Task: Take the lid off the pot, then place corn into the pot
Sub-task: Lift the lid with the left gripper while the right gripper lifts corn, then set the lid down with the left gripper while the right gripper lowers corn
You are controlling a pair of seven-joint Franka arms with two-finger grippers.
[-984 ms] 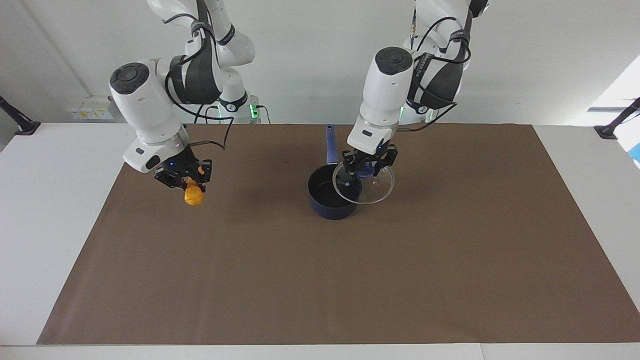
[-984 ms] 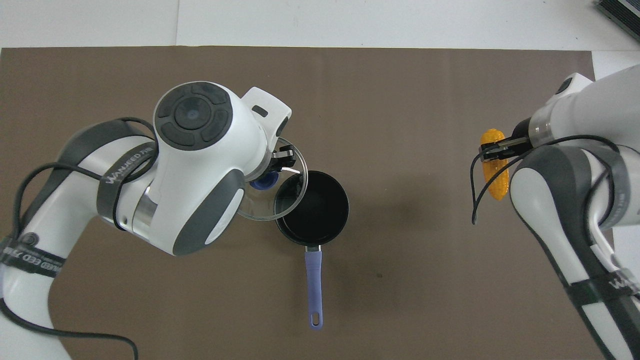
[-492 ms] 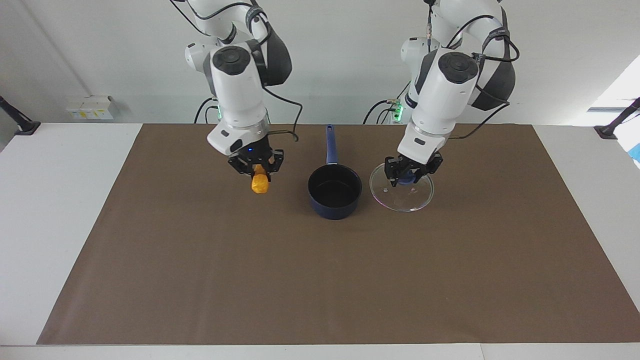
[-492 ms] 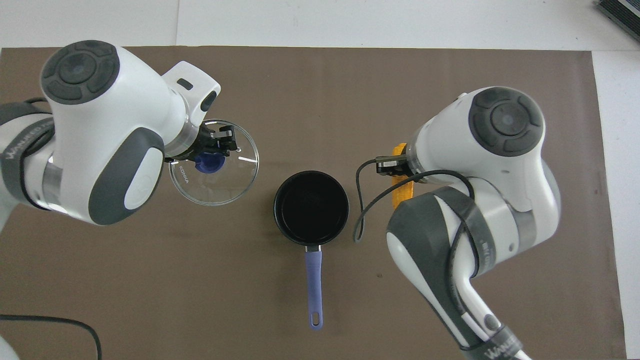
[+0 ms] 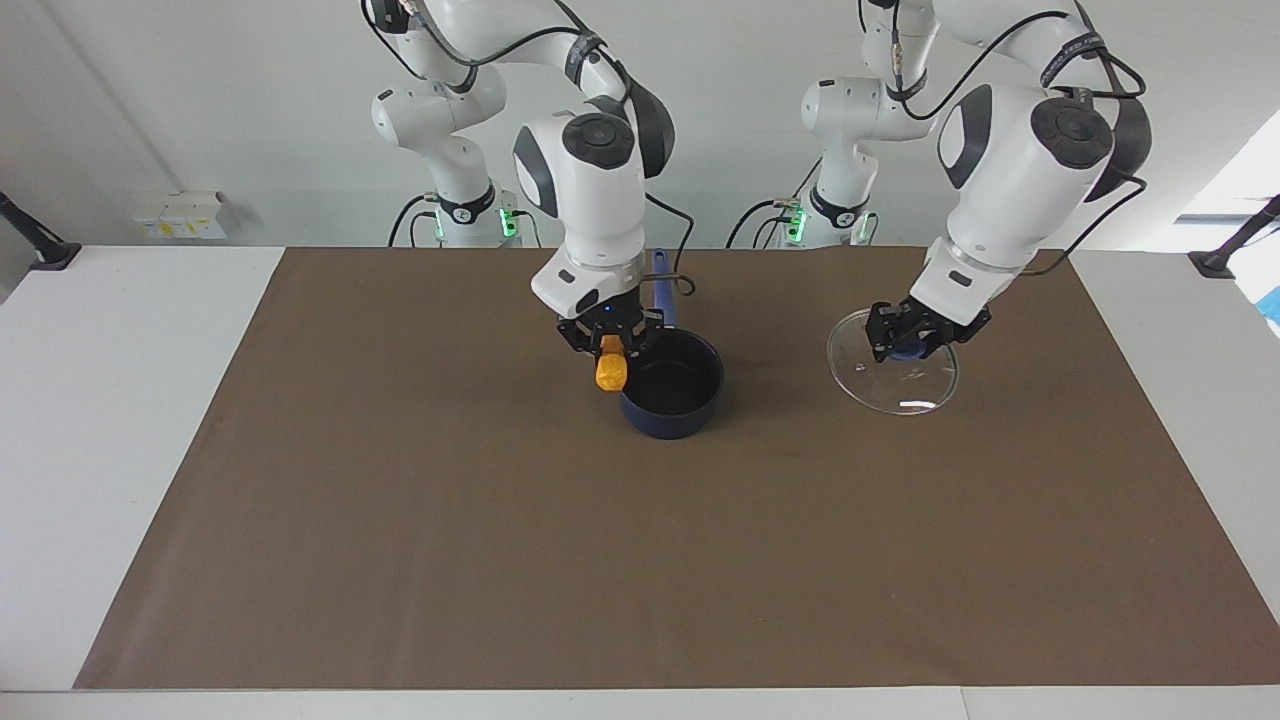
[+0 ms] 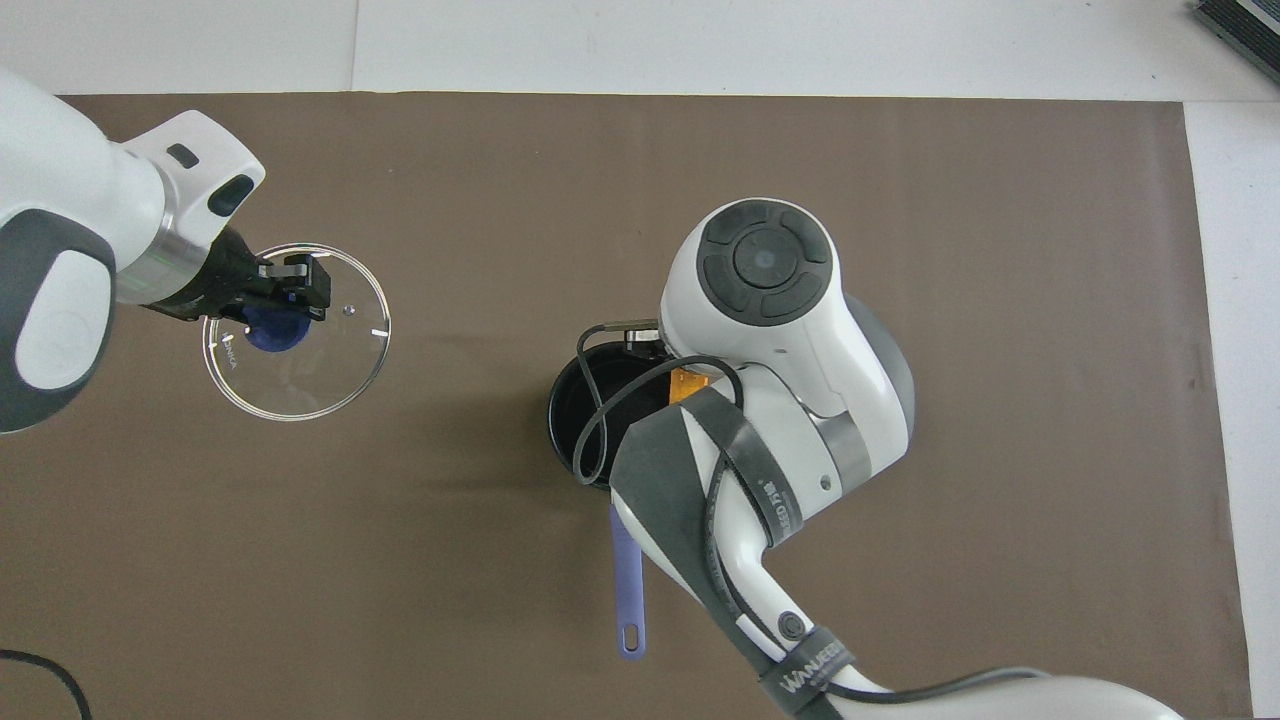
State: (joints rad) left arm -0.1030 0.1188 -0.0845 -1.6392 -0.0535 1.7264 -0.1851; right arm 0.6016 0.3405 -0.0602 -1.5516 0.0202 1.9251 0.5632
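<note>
The right gripper (image 5: pixel 611 347) is hanging over the pot's (image 5: pixel 670 397) rim, on the side toward the right arm's end of the table, and it is clamping the corn (image 5: pixel 610 371) around its middle. The cob is lying about level across the fingertips, in the air, all of it well above the pot's rim. The pot is sitting uncovered on the brown mat (image 5: pixel 640 560), its blue handle (image 6: pixel 628 590) pointing back toward the robots.

Over at the left arm's end, the left gripper (image 5: pixel 908 338) is pinching the blue knob (image 6: pixel 275 328) of the lid (image 5: pixel 905 385). The glass disc is tilting beneath that gripper, well apart from the pot; even its low edge is well clear of the mat.
</note>
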